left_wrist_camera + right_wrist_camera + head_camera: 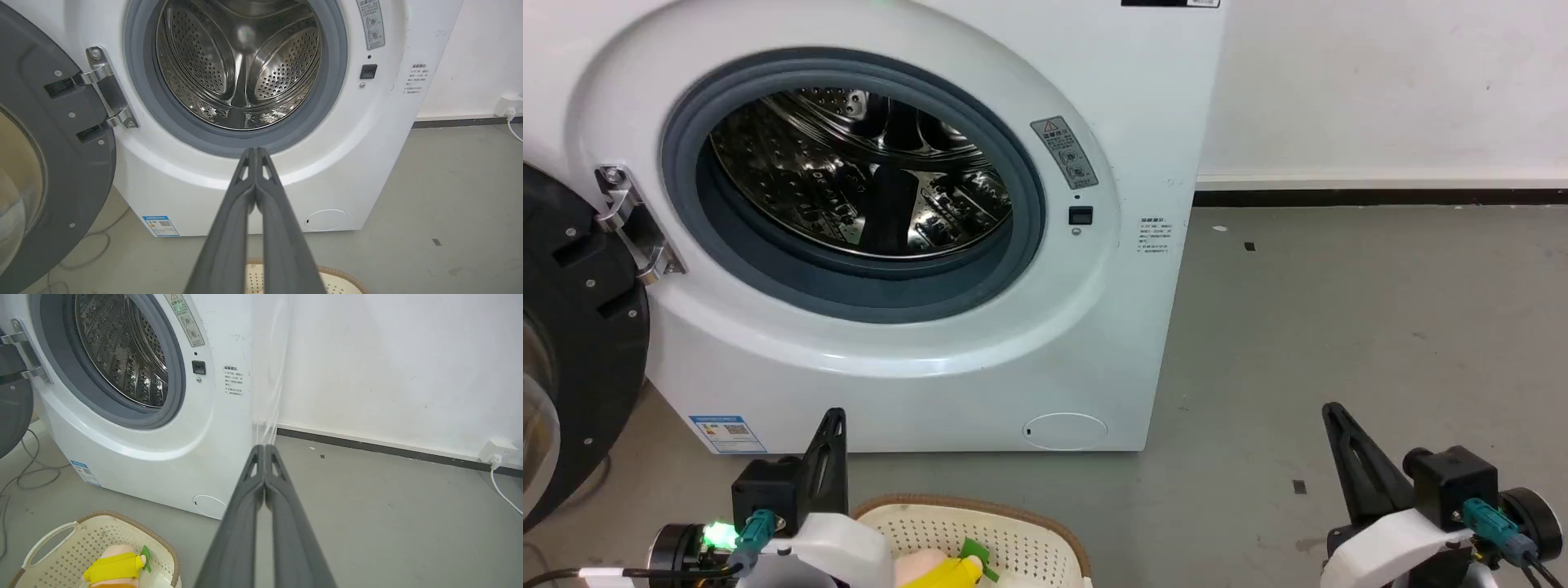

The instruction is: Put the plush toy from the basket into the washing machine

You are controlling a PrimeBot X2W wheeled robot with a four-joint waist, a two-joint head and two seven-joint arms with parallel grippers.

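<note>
The plush toy (116, 566), pale pink in a yellow garment with a green bit, lies inside the cream basket (61, 547) on the floor; in the head view the plush toy (939, 567) shows in the basket (1013, 531) at the bottom edge. The white washing machine (915, 384) stands behind, door swung open to the left, steel drum (858, 175) bare. My left gripper (833, 418) is shut, raised just left of the basket, pointing at the washing machine (171, 183). My right gripper (1331, 410) is shut over bare floor to the right. Both hold nothing.
The open black-framed door (572, 343) juts out at the left. Cables (24, 473) lie on the floor beside the machine. A white wall and dark baseboard (1380, 196) run behind, with a wall plug and white cord (500, 473) at the right. Grey floor (1339, 327) spreads to the right.
</note>
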